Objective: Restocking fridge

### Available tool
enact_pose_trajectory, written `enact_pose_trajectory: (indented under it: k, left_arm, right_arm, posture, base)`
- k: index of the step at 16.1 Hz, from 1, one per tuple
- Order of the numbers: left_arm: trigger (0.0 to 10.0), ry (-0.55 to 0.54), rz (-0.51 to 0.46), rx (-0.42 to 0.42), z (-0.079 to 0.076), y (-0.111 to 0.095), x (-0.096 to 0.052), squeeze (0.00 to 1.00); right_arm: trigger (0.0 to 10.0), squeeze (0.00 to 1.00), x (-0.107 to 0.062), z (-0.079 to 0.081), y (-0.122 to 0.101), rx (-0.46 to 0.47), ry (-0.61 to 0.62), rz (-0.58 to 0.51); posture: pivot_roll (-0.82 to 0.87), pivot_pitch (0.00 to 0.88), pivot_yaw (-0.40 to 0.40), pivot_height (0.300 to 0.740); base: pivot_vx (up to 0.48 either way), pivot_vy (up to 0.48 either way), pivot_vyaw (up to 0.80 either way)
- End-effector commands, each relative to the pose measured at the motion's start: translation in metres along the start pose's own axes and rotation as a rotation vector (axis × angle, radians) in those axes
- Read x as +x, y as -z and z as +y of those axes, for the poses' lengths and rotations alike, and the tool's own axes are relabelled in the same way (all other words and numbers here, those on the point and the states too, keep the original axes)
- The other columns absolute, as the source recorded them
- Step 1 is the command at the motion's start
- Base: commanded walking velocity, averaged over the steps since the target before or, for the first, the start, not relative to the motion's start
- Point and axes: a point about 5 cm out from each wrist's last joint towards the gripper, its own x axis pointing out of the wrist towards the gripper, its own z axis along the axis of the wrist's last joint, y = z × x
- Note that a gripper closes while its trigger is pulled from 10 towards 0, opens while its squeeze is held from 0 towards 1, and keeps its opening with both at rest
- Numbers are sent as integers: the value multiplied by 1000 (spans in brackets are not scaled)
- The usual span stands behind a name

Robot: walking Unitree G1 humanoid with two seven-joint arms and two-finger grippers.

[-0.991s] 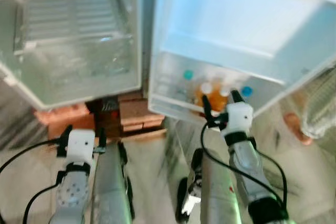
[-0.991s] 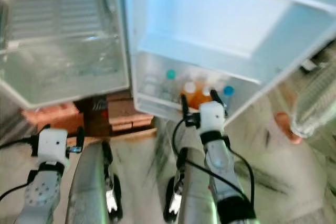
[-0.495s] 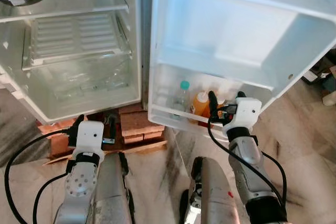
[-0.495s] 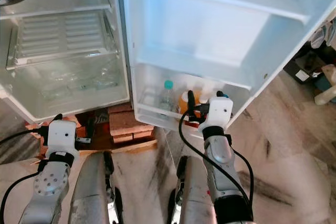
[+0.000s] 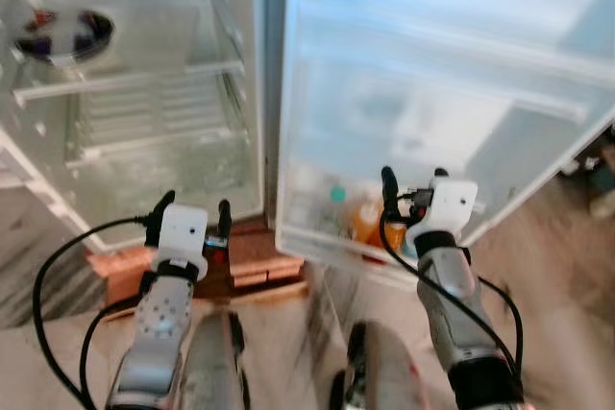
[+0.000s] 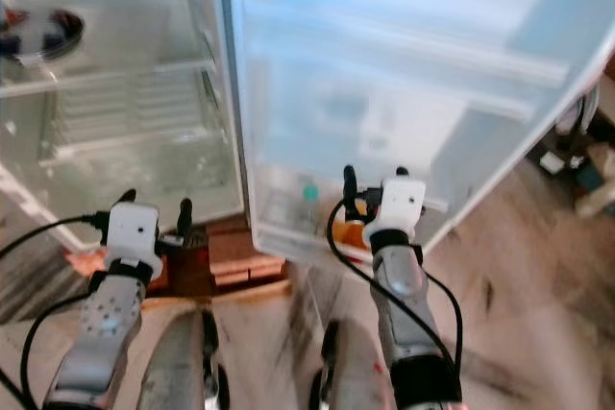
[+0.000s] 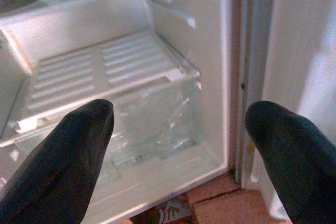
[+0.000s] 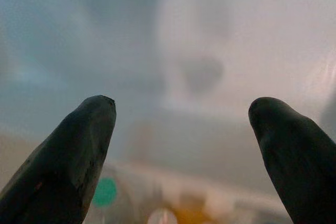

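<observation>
since half a second ago the head camera has tilted upward and blurred, so the white open fridge (image 5: 144,103) and its white door (image 5: 452,74) sit lower in frame, and the left gripper (image 5: 192,220) has risen towards the fridge's bottom edge. right gripper (image 5: 413,187) hovers just in front of the translucent lower door bin (image 5: 327,237), fingers spread, holding nothing. inside the bin stand a clear bottle with a teal cap (image 5: 336,201) and, beside it, an orange bottle (image 5: 365,223), partly hidden by the gripper. left gripper is likewise spread and empty, above the red-brown bricks (image 5: 255,256) under the fridge. the left wrist view adds the white ribbed shelf (image 7: 100,69) over a clear crisper drawer (image 7: 157,124); the right wrist view, hazy, gives the teal cap (image 8: 105,191) between the black fingers (image 8: 79,145). a dark round bowl (image 5: 67,34) rests on the upper shelf in the head views.
</observation>
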Motion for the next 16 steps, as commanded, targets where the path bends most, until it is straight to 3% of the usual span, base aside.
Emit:
enact_pose_trajectory:
  k: [1, 3, 6, 10, 16]
  left_arm:
    - [10000, 41, 29, 9, -10, 7, -3, 0]
    - [10000, 13, 39, 0, -16, 10, -1, 0]
    - [10000, 22, 44, -4, -19, 11, -3, 0]
    - [10000, 44, 55, 24, -19, 13, -2, 0]
    - [10000, 58, 74, 47, -24, 19, -7, 0]
  right_arm:
    - [10000, 0, -5, -11, 6, 13, 41, 39]
    - [10000, 0, -12, -20, 18, 38, 68, 108]
    - [10000, 0, -15, -29, 29, 124, 162, 190]
    - [10000, 0, -16, -22, 38, 130, 131, 243]
    - [10000, 0, -19, -8, 45, 159, 32, 297]
  posture:
    - [202, 37, -100, 698]
    - [198, 28, -109, 733]
    - [191, 27, -98, 740]
    - [186, 41, -83, 740]
    - [196, 48, -89, 740]
  base:
    - [0, 0, 0]
    - [0, 0, 0]
    - [0, 0, 0]
    - [0, 0, 0]
    - [-316, 0, 0]
